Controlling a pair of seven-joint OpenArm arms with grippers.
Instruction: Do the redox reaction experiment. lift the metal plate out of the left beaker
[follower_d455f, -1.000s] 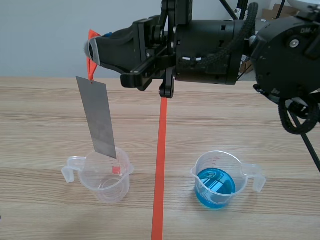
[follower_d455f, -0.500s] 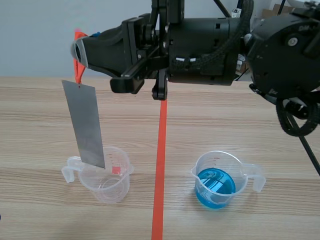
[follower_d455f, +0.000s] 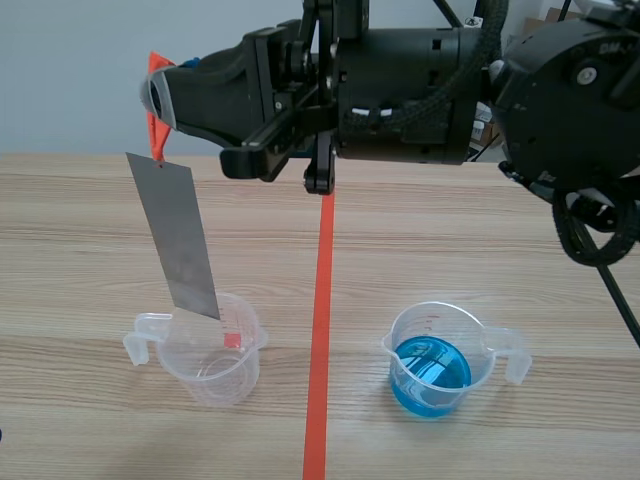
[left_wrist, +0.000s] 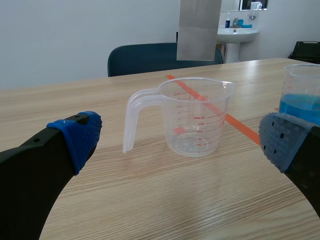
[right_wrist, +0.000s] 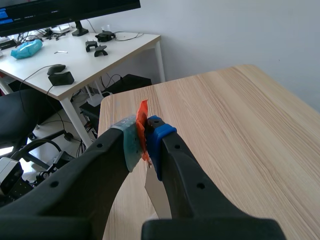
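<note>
**Plate hangs clear above the left beaker, right arm holding it by its tab**

Scene view: the right arm comes in from the right and stretches high across the top. Its right gripper is pinched tight on an orange-red tab. The metal plate dangles from that tab, tilted, with its lower end at the mouth of the clear left beaker. A second beaker with blue liquid stands well apart, across the orange tape line. Both sit on the pale wooden table.

Left wrist view: the left gripper hangs low over the table with its fingers spread wide and nothing between them. The left beaker stands ahead of it, its handle toward the left finger. The plate's lower edge hangs above the rim without touching it. The blue-filled beaker stands by the right finger. Beyond the table are a blue chair, a white wall and a sink.

Right wrist view: both pads press the tab from either side, and the plate shows below them. Past the table's edge stands a white desk with a mouse and cables.
</note>
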